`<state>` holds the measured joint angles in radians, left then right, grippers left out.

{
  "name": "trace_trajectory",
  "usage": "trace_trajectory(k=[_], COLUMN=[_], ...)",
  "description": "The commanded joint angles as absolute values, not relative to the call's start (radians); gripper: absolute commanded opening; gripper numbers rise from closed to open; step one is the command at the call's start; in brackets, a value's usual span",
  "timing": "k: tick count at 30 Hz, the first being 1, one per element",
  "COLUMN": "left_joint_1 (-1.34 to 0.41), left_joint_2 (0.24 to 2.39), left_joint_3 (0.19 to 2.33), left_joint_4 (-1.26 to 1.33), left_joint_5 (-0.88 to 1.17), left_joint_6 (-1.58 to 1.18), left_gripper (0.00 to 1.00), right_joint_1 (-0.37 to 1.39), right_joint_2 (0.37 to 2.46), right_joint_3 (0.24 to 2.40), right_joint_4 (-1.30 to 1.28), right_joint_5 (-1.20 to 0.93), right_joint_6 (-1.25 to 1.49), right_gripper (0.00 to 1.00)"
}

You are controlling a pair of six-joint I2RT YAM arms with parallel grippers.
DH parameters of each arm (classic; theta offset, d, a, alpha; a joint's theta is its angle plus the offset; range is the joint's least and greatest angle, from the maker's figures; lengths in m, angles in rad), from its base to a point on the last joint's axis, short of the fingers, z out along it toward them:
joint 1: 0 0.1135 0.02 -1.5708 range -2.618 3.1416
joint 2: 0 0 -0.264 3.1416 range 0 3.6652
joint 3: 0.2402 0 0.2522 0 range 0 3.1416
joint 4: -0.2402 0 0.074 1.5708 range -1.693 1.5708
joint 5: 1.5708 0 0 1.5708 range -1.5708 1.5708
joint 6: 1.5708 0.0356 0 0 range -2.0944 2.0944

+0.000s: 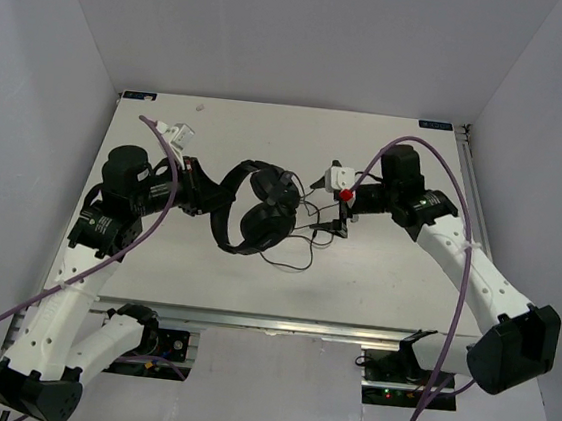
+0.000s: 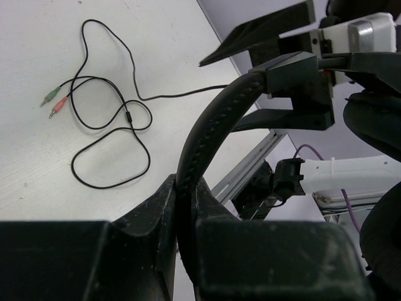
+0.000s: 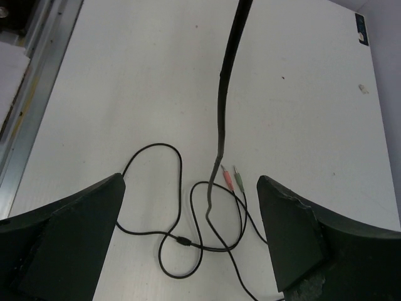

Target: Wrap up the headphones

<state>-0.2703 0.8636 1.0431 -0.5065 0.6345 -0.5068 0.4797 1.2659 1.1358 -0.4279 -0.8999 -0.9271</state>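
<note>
The black headphones (image 1: 264,209) are at the table's middle, their two earcups stacked near each other and the headband (image 1: 225,205) arching to the left. My left gripper (image 1: 209,198) is shut on the headband (image 2: 194,144), which runs up between its fingers (image 2: 156,207). The thin black cord (image 1: 296,244) lies in loose loops on the table, to the right of the earcups. My right gripper (image 1: 331,204) hangs open above those loops (image 3: 188,241), nothing between its fingers (image 3: 75,232). The pink and green plugs (image 3: 232,179) lie below it. One strand of cord (image 3: 224,94) rises from the table.
Purple robot cables (image 1: 463,205) arc over both arms. The metal rail (image 1: 299,326) along the table's near edge lies just in front of the cord. White walls close in the table at the back and sides.
</note>
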Motion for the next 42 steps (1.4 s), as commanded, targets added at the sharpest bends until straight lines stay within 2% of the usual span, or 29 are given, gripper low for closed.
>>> trace_trajectory(k=[1, 8, 20, 25, 34, 42], left_joint_1=[-0.274, -0.275, -0.278, -0.276, -0.276, -0.276], left_joint_2=[0.855, 0.861, 0.879, 0.888, 0.882, 0.87], left_joint_3=[1.081, 1.128, 1.218, 1.242, 1.305, 1.298], left_joint_4=[-0.491, -0.492, -0.444, -0.401, -0.382, -0.34], left_joint_5=[0.627, 0.668, 0.689, 0.674, 0.573, 0.528], left_joint_6=[-0.555, -0.61, -0.717, -0.777, -0.835, -0.908], left_gripper=[0.0, 0.0, 0.0, 0.0, 0.0, 0.0], right_joint_1=[0.477, 0.499, 0.565, 0.565, 0.565, 0.58], right_joint_2=[1.183, 1.267, 1.373, 1.399, 1.385, 1.383], right_joint_3=[1.07, 1.094, 1.022, 1.017, 0.986, 0.977], right_joint_4=[-0.394, -0.145, 0.129, 0.152, 0.198, 0.252], right_joint_5=[-0.742, -0.938, -0.919, -0.941, -1.021, -1.089], right_joint_6=[-0.824, -0.475, -0.368, -0.377, -0.338, -0.255], right_gripper=[0.94, 0.95, 0.9, 0.76, 0.64, 0.42])
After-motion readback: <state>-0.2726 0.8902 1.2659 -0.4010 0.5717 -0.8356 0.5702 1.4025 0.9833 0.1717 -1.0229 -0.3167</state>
